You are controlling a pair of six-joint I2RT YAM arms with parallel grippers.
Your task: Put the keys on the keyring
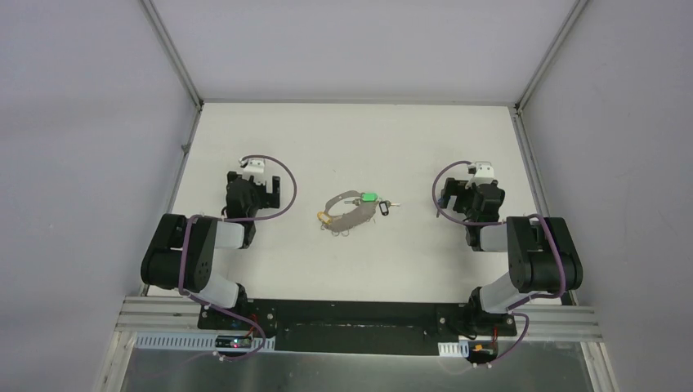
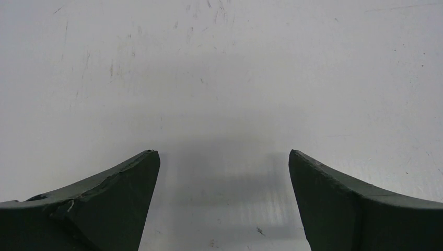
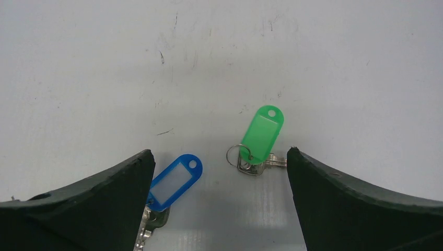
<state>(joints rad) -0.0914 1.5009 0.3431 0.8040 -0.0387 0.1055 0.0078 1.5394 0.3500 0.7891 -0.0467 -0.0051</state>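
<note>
I see left gripper [image 2: 223,152] and right gripper [image 3: 220,151] wide open. Green-tag key [image 3: 259,141] and blue-tag key [image 3: 172,183] lie under the right one. Keyring [image 1: 351,216] lies between the two.

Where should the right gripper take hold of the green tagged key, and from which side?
Probably by the green tag: it lies flat and is the broadest part, so bring the right gripper straight down, closing across its long edges.

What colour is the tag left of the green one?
Blue key tag, pale label; clearest in the right wrist view.
</note>
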